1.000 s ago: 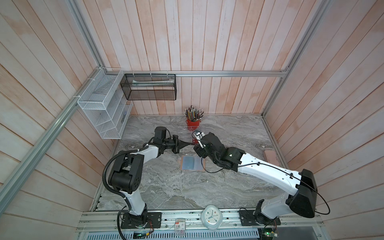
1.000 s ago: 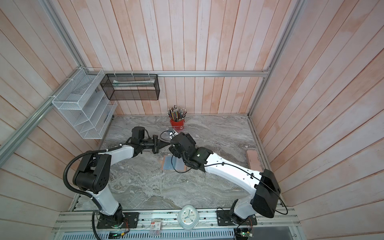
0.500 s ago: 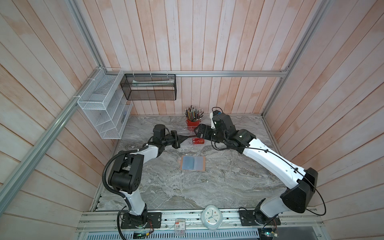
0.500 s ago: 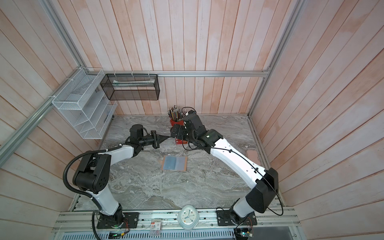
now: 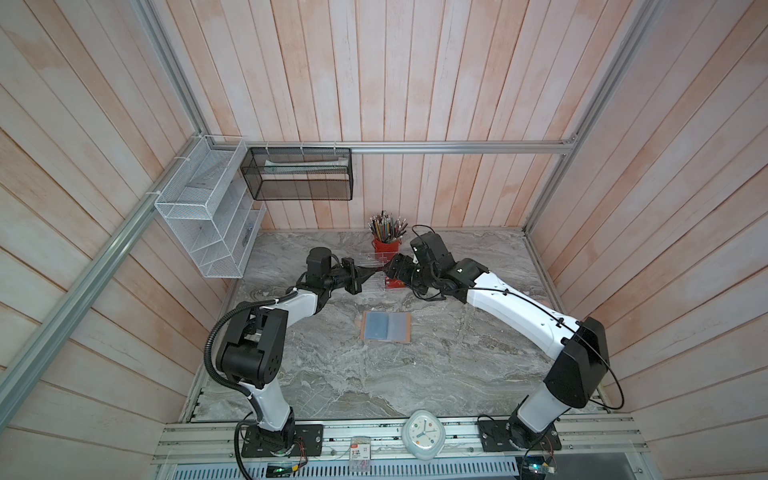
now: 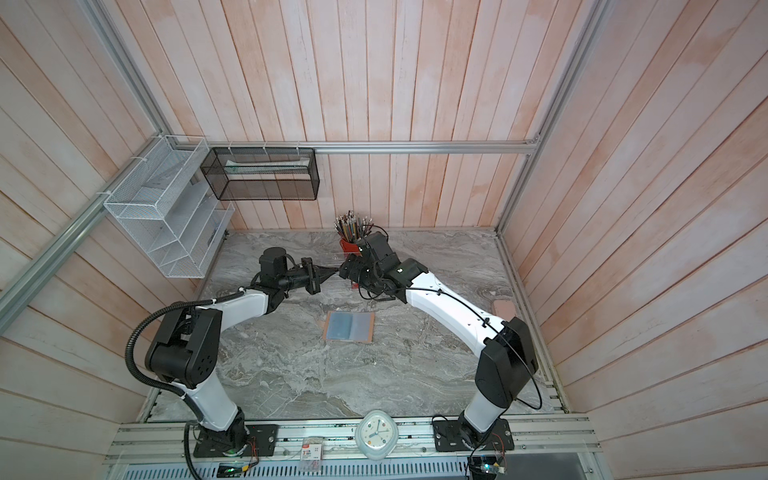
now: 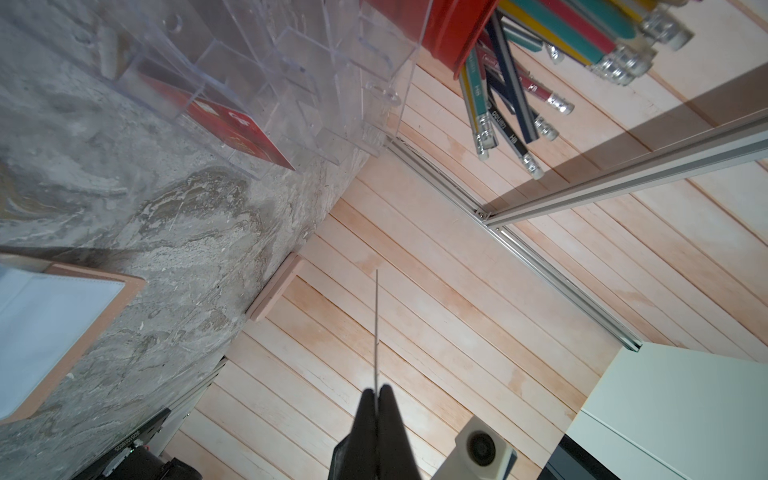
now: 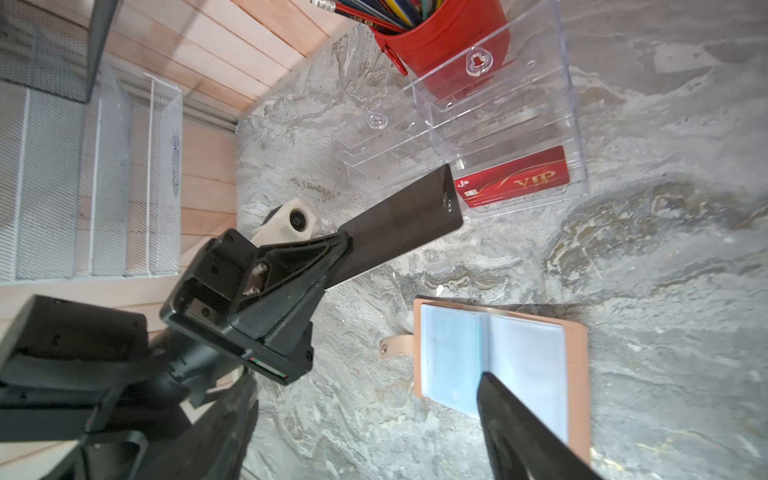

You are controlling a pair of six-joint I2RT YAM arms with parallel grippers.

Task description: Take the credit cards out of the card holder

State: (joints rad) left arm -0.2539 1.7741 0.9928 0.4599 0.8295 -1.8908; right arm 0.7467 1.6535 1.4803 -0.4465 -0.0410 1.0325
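My left gripper (image 7: 377,388) is shut on a black credit card (image 8: 403,220), held off the table and seen edge-on in the left wrist view. The card's free end hangs just in front of a red VIP card (image 8: 515,180), which stands in the front slot of a clear acrylic rack (image 8: 498,116). My right gripper (image 8: 365,415) is open and holds nothing. In both top views it faces the left gripper (image 5: 370,274) tip to tip. The tan-pink card holder (image 5: 386,327) lies open on the table, with what looks like a teal-blue card in one sleeve (image 8: 451,357).
A red cup of pencils (image 5: 384,245) stands right behind the rack. On the left wall hangs a white wire shelf (image 5: 208,224), and a black mesh basket (image 5: 297,174) hangs on the back wall. A pink block (image 6: 504,308) lies by the right wall, a clock (image 5: 423,434) at the front rail.
My right gripper mostly turned in place near the rack and now points at the left gripper's tip. The left gripper kept its hold and barely moved.
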